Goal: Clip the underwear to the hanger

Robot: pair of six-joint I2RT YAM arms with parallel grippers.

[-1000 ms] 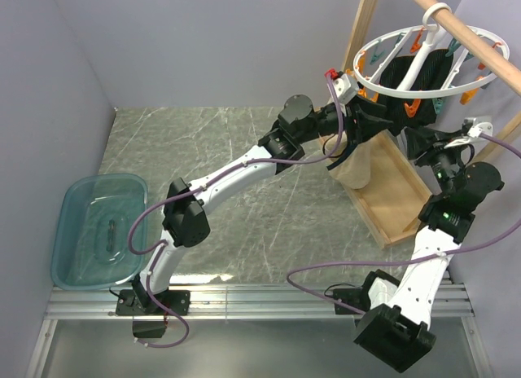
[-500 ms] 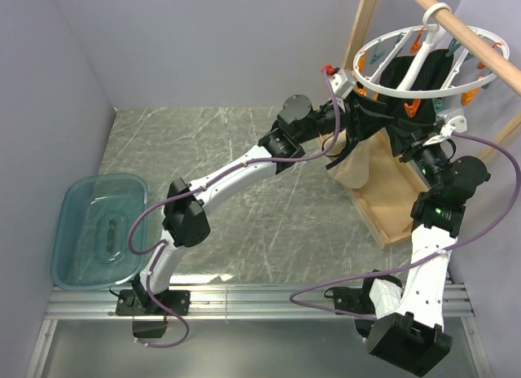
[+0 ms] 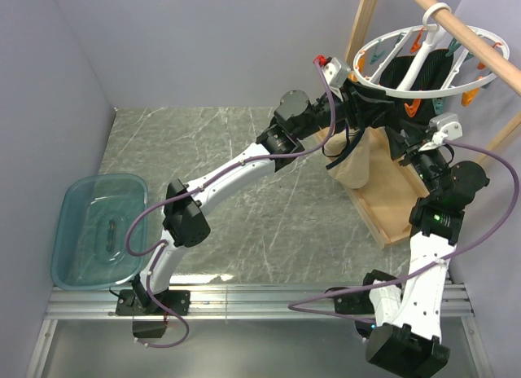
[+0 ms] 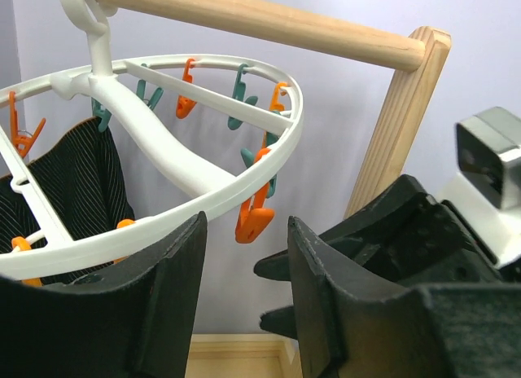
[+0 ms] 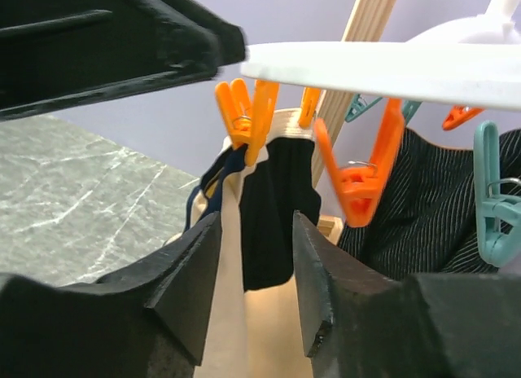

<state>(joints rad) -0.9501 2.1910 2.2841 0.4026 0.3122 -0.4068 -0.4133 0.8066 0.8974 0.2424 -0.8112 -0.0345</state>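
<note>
The white ring hanger (image 3: pixel 419 91) hangs by its hook from the wooden rod. The beige underwear (image 3: pixel 358 162) with navy trim hangs below its near-left rim; in the right wrist view the underwear (image 5: pixel 232 256) is pinched at the top by an orange clip (image 5: pixel 244 113). My left gripper (image 3: pixel 368 103) is open and empty just under the ring; in its own view the left gripper (image 4: pixel 244 231) frames another orange clip (image 4: pixel 254 219). My right gripper (image 3: pixel 409 146) is open and empty, and in its own view the right gripper (image 5: pixel 256 231) faces the hanging underwear without touching it.
A black striped garment (image 3: pixel 417 81) hangs inside the ring. The wooden rod (image 3: pixel 480 44) rests on a wooden post (image 3: pixel 362 24) over a wooden base frame (image 3: pixel 395 195). A teal tub (image 3: pixel 98 231) stands at the left. The two grippers are close together under the ring.
My right arm has shifted slightly left, keeping its gripper under the hanger next to the underwear. My left gripper has risen slightly towards the ring.
</note>
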